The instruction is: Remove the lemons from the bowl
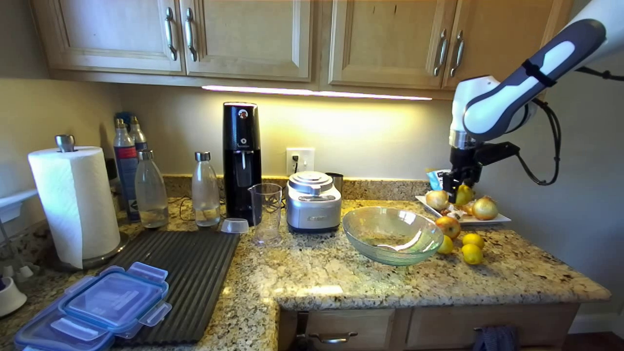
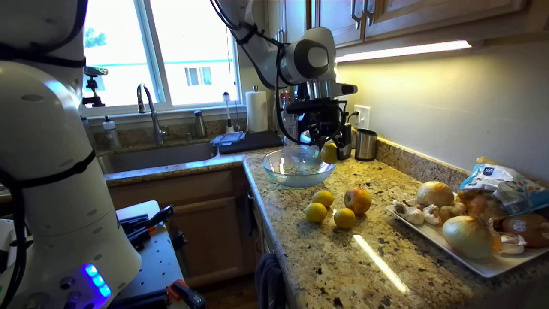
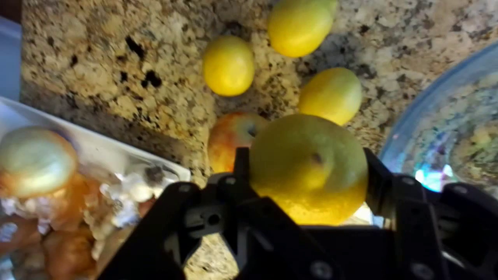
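Observation:
My gripper is shut on a yellow-green lemon, one finger on each side of it. In both exterior views the held lemon hangs in the air above the counter, outside the bowl. The clear glass bowl stands on the counter, and no lemon shows inside it. Its rim shows at the right of the wrist view. Three lemons lie loose on the counter beside the bowl: one lemon, another lemon and a third lemon.
A red-yellow apple lies by the loose lemons. A white tray holds onions and garlic, with a bag beside it. A silver appliance stands near the bowl. The counter's front edge is in front of the lemons.

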`<state>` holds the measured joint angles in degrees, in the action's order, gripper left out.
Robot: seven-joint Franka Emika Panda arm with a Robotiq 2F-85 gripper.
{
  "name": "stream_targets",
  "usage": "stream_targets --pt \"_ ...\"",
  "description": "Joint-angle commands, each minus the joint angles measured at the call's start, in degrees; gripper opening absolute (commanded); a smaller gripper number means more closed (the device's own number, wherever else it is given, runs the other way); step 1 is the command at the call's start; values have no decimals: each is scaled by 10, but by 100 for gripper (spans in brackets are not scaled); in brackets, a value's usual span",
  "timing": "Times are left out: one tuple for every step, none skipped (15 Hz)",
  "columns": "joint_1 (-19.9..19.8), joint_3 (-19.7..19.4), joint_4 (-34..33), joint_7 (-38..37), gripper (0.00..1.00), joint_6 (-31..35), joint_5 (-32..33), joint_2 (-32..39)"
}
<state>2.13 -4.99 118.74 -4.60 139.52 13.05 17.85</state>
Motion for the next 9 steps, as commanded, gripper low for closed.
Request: stream_targets --pt "-5 -37 47 -97 42 14 25 -13" --pt "-5 -46 51 -120 42 10 26 -10" --pt "-5 -55 58 -146 42 14 29 -6" --pt "-6 -62 65 -167 42 18 29 -2" --pt "-7 -68 71 -183 42 25 28 4" --pt "-12 -67 79 -182 42 39 20 8" --pt "-12 -71 85 -190 42 51 20 15" --pt "-13 -73 89 -199 42 62 16 23" --pt "-16 -74 94 -200 42 78 8 32"
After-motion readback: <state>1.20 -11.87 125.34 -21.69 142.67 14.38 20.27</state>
